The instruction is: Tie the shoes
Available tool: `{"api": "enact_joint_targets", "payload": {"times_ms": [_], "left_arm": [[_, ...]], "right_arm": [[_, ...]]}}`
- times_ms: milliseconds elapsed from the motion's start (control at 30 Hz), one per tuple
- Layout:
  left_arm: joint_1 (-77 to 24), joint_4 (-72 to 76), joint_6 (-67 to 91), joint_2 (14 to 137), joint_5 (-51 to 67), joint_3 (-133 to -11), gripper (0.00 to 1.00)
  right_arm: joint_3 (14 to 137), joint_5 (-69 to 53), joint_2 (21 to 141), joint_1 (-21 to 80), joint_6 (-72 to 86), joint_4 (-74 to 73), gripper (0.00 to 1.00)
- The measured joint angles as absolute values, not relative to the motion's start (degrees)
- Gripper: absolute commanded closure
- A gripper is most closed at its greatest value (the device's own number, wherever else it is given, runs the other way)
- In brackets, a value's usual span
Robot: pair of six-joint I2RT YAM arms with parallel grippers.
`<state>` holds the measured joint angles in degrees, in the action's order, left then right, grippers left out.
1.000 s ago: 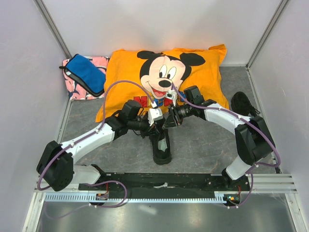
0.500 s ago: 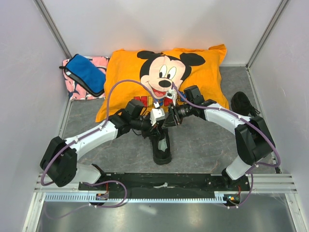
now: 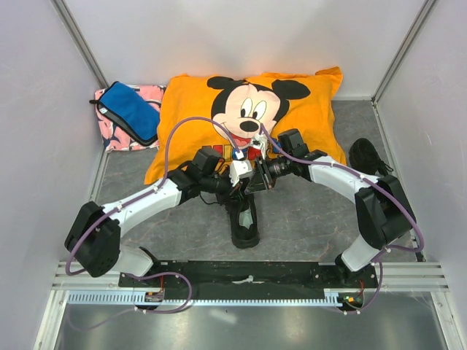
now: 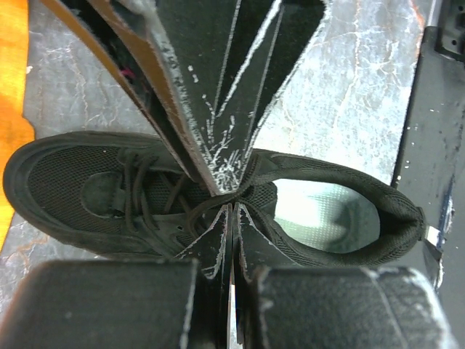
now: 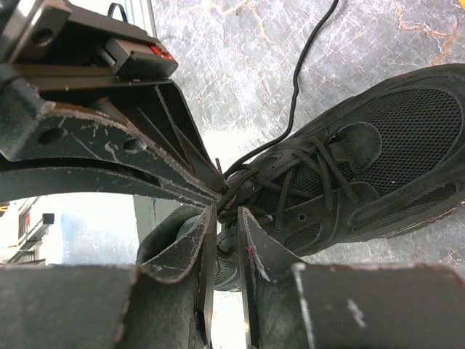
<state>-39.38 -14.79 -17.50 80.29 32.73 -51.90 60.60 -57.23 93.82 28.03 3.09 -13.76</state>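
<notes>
Top external: grey table (image 3: 310, 219); white walls (image 3: 241, 36)

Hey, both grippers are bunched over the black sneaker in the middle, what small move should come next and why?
Probably draw the two grippers slowly apart. The left gripper and right gripper meet tip to tip above the black low-top sneaker, each seemingly shut on thin black lace, and one strand trails slack over the grey tabletop, so there is likely slack to take up.
</notes>
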Motion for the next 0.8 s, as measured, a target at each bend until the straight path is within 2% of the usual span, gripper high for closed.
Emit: {"api": "enact_joint_targets", "payload": {"times_ms": [167,300,400,800], "left_arm": [[-39.4,-13.9,-17.1,79.7,31.0,-51.9,0.98],[-39.4,-12.3,-16.7,78.6,30.2,-51.6,0.98],[-39.4,-10.9,-16.5,78.1,30.2,-51.0,0.98],[-39.5,-9.8,-16.5,78.1,30.3,-50.2,0.98]], "right_arm": [[60.4,-57.5,93.8,28.0,3.3,-13.8,0.74],[60.4,-58.2,93.4,27.6,4.0,-13.7,0.63],[60.4,-58.6,93.0,26.7,5.1,-13.7,0.59],[60.5,-55.2,91.6,23.0,13.4,-13.3,0.56]]}}
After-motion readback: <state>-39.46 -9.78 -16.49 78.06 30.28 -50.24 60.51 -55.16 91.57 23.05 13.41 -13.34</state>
